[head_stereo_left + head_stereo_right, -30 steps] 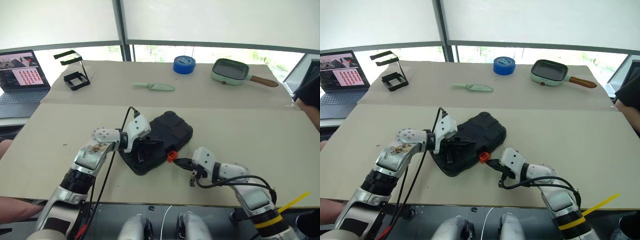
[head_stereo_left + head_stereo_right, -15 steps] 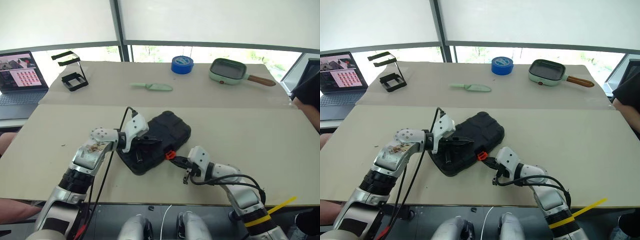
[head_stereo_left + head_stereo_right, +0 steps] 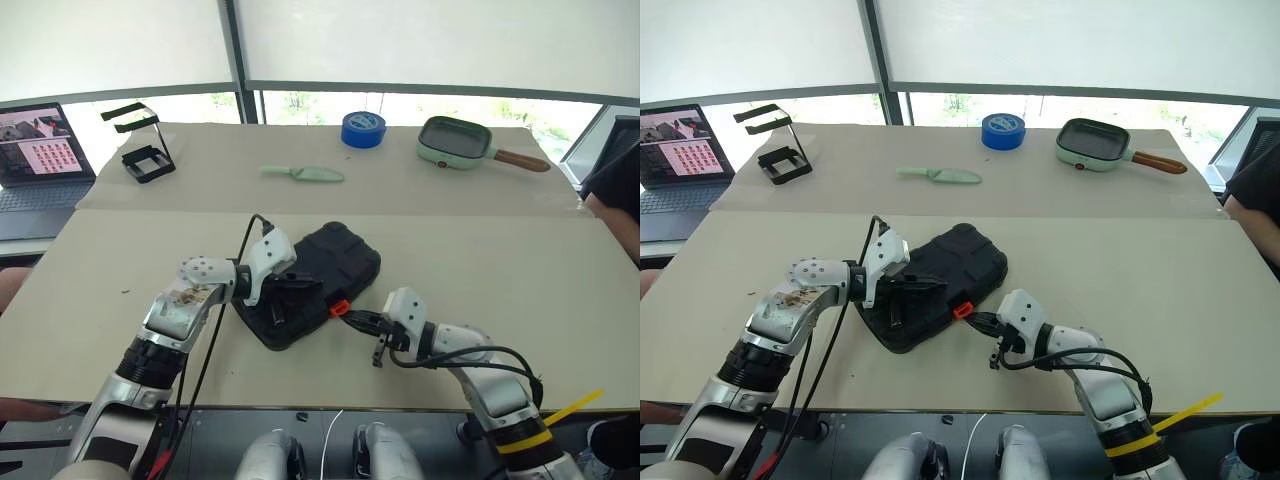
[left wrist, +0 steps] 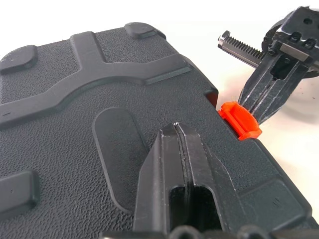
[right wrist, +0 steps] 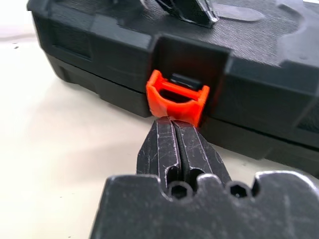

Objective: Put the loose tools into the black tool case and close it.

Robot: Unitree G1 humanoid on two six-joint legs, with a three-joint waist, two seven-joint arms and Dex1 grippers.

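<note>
Black tool case [image 3: 312,284] lies lid-up near tabletop's front edge. Left gripper [image 4: 175,130], fingers together, presses the lid. Right gripper [image 5: 173,130], fingers together, has crept up against the orange latch [image 5: 177,101]; judged unfastened, latching remains.

A: Log the surface for your record. What do you have?

B: You have a beige table [image 3: 520,270] with a seam running across it. On the near half, the closed black tool case [image 3: 330,270] lies flat, turned at an angle, its orange latch [image 3: 339,307] facing the near edge.

A: And the far half?

B: From your left: a black wire stand [image 3: 140,150], a pale green knife [image 3: 302,173] lying flat, a blue tape roll [image 3: 362,128], and a pale green pan [image 3: 458,143] with a brown handle. A laptop [image 3: 35,160] sits open at the far left, on a lower surface beside the table.
</note>
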